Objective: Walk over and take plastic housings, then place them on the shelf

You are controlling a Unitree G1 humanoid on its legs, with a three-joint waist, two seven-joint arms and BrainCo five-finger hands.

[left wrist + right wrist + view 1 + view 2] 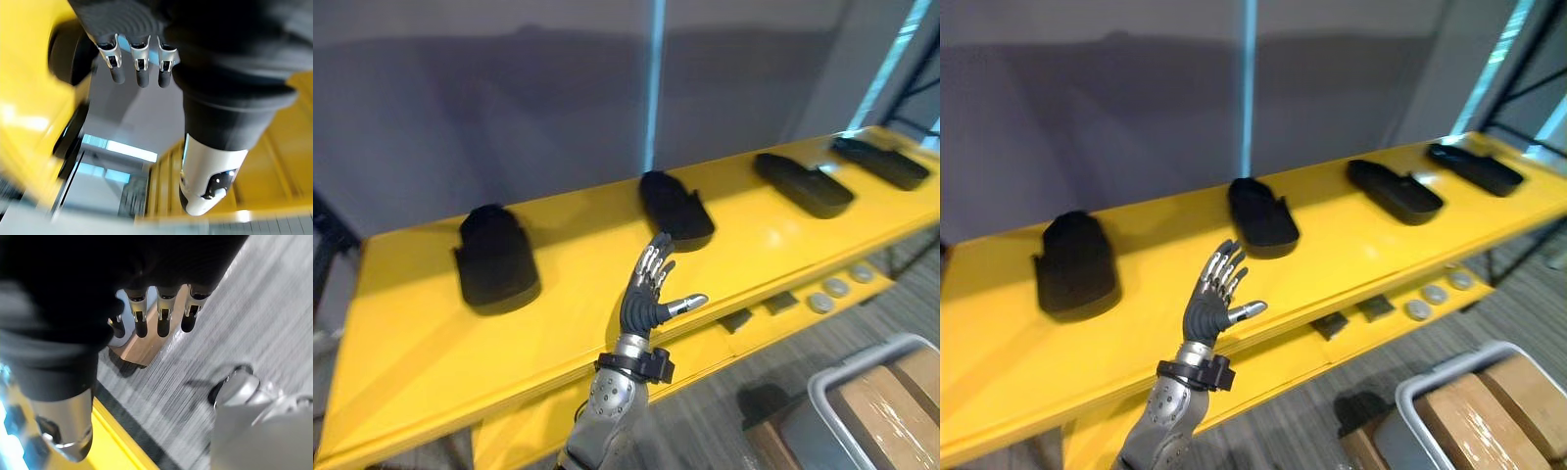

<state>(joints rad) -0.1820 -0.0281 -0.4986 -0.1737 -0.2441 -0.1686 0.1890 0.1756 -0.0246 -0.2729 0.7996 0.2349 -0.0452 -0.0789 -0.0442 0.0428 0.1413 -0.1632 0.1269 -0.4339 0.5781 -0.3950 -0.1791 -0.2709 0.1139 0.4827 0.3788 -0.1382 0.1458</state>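
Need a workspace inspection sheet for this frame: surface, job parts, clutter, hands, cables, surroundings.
Surface: yellow shelf top, carrying the housings.
Job's things: four black housings in a spaced row: left housing, second housing, third housing, right housing.
Clutter: grey discs and dark blocks on the lower shelf.
Hands: left hand open, empty, raised near the second housing; right hand open, empty, over the floor.
Cables: nothing seen.
Surroundings: grey wall; bin holding cardboard boxes.
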